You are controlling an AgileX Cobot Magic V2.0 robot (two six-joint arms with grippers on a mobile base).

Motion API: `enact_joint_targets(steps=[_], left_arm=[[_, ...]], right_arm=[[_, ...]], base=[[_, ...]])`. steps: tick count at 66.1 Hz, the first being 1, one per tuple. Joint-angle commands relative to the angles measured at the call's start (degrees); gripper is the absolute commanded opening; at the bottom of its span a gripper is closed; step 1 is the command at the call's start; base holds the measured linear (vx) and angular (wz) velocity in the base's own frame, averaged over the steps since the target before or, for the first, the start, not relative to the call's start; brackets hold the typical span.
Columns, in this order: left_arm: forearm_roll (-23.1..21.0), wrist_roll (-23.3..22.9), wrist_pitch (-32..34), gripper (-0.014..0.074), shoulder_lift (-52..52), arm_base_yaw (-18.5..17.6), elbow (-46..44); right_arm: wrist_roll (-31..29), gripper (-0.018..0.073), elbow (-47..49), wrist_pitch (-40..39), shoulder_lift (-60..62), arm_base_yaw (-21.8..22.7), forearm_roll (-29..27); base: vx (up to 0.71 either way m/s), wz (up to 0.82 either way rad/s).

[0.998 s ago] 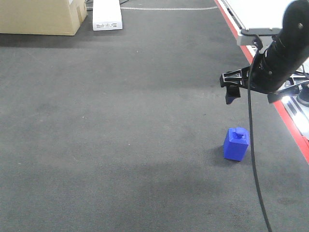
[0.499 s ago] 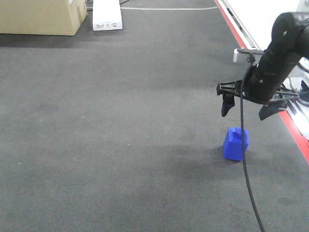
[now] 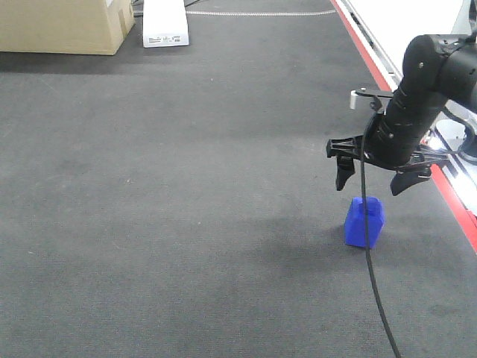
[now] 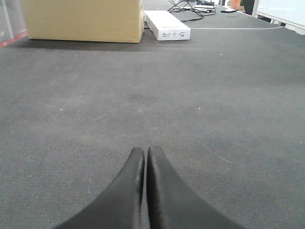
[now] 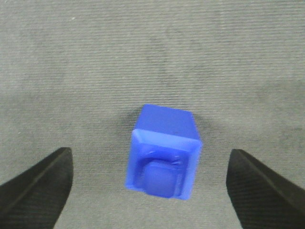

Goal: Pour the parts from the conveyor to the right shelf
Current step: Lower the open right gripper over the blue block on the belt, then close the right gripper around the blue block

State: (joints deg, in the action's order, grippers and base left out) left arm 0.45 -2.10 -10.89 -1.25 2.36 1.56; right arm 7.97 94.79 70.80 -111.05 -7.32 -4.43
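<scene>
One part on record: a small bright blue plastic block [image 3: 364,222], roughly cubic. Your right wrist view looks down on its top, where a short square knob sits in a shallow recess. It stands directly on the dark grey conveyor belt [image 3: 186,186], in the lower right of the front view.

Right gripper [image 3: 368,189]: jaws spread wide, holding nothing. In the front view it hangs just above the block. In the wrist view the two dark fingers [image 5: 40,183] sit at the lower left and lower right corners with the block between them, well apart from both. A black cable [image 3: 375,291] drops from the arm, crosses the block in the front view and runs to the bottom edge.

Left gripper [image 4: 145,151]: fingers pressed together with nothing between them, well above bare belt.

Containers: a closed cardboard box [image 3: 59,26] in the upper left of the front view, with a flat white carton [image 3: 165,22] just beside it. You cannot see the contents of either.

Edges: a red strip [image 3: 451,205] runs down the right side of the front view, and the block is near it. You have open belt left of the block across the frame's centre and left, and below it to the bottom edge.
</scene>
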Motion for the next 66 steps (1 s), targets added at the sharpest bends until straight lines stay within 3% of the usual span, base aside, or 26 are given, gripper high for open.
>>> enact_joint_targets(steps=[1,40,66], left_arm=[[-0.45,-0.49,4.08,-0.0006,-0.77,-0.3,-1.1],[-0.45,-0.49,4.08,-0.0006,-0.77,-0.3,-1.1],[-0.45,-0.49,4.08,-0.0006,-0.77,-0.3,-1.1]], right_arm=[[0.31,0.0612,1.7,3.0,2.37,0.03,0.41],[0.66,0.0597,1.55,3.0,-2.78,0.03,0.17],[-0.73,0.0591,-5.41,0.0,-3.11,0.09,0.1]], base=[[0.0,0.0],[0.0,0.0],[0.0,0.0]])
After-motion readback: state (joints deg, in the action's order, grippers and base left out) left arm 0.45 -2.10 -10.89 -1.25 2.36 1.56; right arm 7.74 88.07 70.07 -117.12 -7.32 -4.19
